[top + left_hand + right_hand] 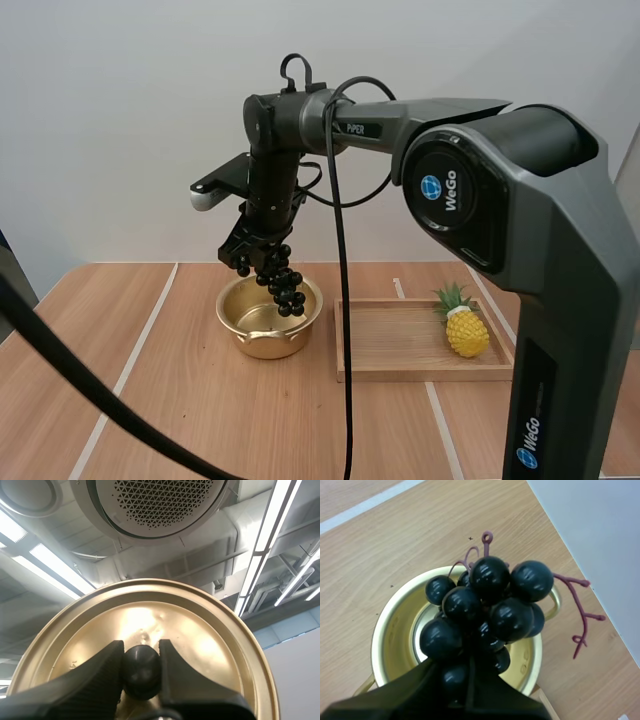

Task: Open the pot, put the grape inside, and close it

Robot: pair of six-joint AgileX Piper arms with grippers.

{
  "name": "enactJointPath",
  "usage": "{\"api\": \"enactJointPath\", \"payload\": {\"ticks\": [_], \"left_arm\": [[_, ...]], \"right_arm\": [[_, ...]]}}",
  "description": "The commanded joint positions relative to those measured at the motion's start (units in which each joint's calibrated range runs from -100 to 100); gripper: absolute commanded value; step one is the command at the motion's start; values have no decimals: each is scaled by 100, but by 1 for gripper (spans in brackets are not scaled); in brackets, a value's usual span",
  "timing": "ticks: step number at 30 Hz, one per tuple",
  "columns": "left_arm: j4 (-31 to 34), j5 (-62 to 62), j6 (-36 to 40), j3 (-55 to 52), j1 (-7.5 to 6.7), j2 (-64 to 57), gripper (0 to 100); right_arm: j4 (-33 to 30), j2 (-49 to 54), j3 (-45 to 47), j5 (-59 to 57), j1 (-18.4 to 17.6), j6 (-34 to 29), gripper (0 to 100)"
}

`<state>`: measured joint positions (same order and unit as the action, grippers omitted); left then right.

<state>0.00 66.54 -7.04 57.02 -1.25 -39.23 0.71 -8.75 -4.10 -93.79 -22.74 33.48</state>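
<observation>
One bunch of grapes (283, 281) hangs pinched in our right end effector (256, 262), right over the open pot (268, 338) on the surface (200, 400). Our left end effector (141, 672) pinches the black knob (142, 664) of the lid (205, 645). Beside the pot, a wooden tray (400, 373) holds a pineapple (466, 331).

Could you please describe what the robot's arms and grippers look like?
The right arm is dark grey and rounded, with a black disc bearing a blue-and-white WeGo logo and PiPER lettering. The right gripper and left gripper have black fingers.
</observation>
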Motion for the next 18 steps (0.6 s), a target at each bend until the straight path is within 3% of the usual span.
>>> {"api": "enactJointPath", "payload": {"ticks": [1, 18], "left_arm": [[66, 135, 64, 4, 4, -12, 0], [110, 152, 64, 4, 4, -12, 0]], "right_arm": [[-103, -117, -34, 154, -4, -70, 0], [-148, -937, 517, 363, -4, -198, 0]]}}
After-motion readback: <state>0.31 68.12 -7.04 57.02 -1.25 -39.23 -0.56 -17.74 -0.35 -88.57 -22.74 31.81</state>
